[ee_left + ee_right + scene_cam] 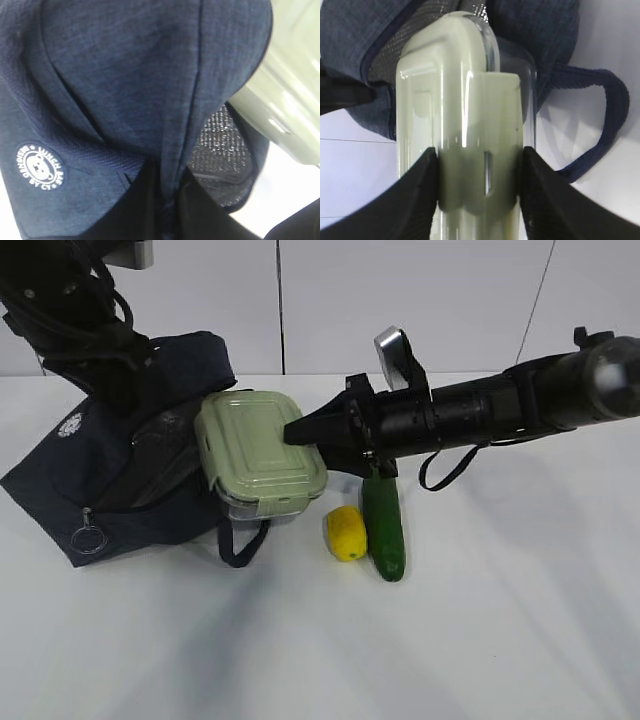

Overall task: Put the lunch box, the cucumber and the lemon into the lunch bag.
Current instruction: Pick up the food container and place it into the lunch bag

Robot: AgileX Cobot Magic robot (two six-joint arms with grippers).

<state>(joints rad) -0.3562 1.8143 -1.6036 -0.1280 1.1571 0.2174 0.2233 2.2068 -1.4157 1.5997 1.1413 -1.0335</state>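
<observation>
The lunch box (258,455), clear with a pale sage-green lid, is tilted at the mouth of the navy lunch bag (100,475). My right gripper (300,433) is shut on the lunch box's right end; in the right wrist view its fingers (420,200) clamp the box (465,110) from both sides. My left gripper (170,210) is shut on a fold of the bag's fabric (125,75), holding the opening up; the silver lining (222,145) shows. The yellow lemon (346,533) and the dark green cucumber (383,525) lie side by side on the table under the right arm.
The bag's zipper ring pull (89,538) hangs at its front left. A loop handle (243,545) sticks out under the lunch box, also seen in the right wrist view (600,130). White table (320,640) extends in front; a white wall stands behind.
</observation>
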